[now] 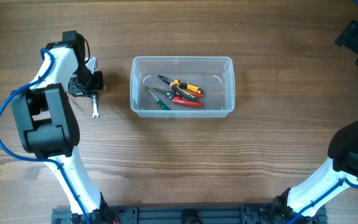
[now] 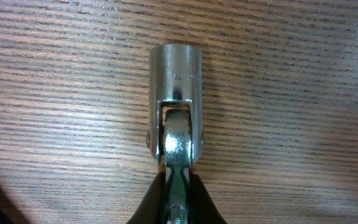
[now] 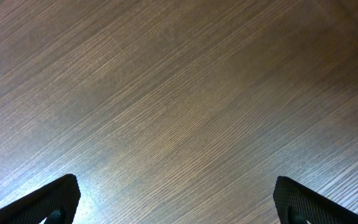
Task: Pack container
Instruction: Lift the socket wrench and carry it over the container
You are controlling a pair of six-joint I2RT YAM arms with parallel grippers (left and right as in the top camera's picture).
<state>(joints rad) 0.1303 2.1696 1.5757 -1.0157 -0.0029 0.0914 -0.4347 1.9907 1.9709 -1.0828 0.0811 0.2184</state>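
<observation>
Brown wood-grain table (image 1: 278,143); clear container (image 1: 133,87) mid-table, holding pliers (image 1: 186,87) and a green screwdriver (image 1: 159,101). Left arm bent down left of the container, left gripper (image 2: 178,186) pinching the shank of a chrome socket wrench (image 2: 176,81) close over the wood. Right gripper (image 3: 176,190) over the far right corner, fingers spread wide.
</observation>
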